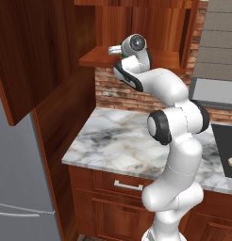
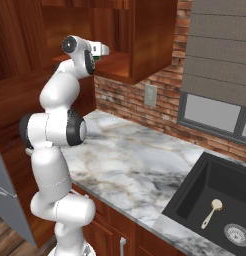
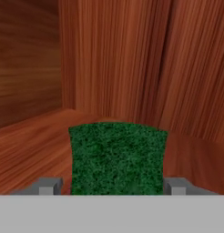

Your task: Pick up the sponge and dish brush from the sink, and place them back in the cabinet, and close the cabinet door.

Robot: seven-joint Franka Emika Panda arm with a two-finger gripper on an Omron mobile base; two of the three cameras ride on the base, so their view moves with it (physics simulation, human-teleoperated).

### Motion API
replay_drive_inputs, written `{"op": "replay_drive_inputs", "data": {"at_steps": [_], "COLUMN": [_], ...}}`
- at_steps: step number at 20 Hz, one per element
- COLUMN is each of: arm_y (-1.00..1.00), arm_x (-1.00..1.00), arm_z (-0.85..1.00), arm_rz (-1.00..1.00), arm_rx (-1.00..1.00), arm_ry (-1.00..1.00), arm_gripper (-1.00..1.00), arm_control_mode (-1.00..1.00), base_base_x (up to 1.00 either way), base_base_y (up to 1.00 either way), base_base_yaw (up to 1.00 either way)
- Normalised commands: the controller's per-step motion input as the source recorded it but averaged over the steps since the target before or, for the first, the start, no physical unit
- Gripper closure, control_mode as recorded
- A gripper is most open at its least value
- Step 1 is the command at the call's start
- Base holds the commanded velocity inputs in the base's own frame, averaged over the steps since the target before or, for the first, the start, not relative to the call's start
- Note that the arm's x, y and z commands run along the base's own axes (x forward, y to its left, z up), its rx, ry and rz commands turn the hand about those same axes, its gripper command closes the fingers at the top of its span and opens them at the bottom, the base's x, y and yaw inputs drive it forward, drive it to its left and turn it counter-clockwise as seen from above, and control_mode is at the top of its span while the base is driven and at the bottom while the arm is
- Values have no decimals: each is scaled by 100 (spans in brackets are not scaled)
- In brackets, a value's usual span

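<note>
The sponge (image 3: 117, 157) shows its green face between my gripper's (image 3: 114, 185) fingertips, over the wooden shelf inside the cabinet (image 1: 96, 59). The grey fingertips (image 3: 50, 185) stand just off its two sides, so the gripper is open. From the base, the gripper (image 1: 113, 49) reaches over the shelf's front edge, with a bit of green sponge (image 2: 97, 58) under the hand. The cream dish brush (image 2: 212, 210) lies in the black sink (image 2: 195, 195), next to the silver drain. The cabinet door (image 1: 28, 56) stands swung open at the left.
A marble counter (image 1: 113, 141) runs below the cabinet, in front of a brick wall. The grey fridge (image 1: 19, 188) stands at the left under the open door. A window with a grey blind (image 2: 220, 65) sits above the sink. Lower drawers (image 1: 127, 186) have silver handles.
</note>
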Motion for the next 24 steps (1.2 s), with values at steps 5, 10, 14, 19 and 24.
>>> {"op": "replay_drive_inputs", "data": {"at_steps": [5,10,14,19,24], "arm_y": [0,0,0,0,0], "arm_x": [0,0,-23,-38,-51], "arm_z": [0,0,0,0,0], "arm_rz": [0,0,0,0,0], "arm_rx": [0,0,0,0,0], "arm_ry": [0,0,0,0,0], "arm_gripper": [-100,-100,-100,-100,-100], "arm_control_mode": [-100,-100,-100,-100,-100], "base_base_x": [0,0,0,0,0], "base_base_y": [0,0,0,0,0], "base_base_yaw": [0,0,0,0,0]}}
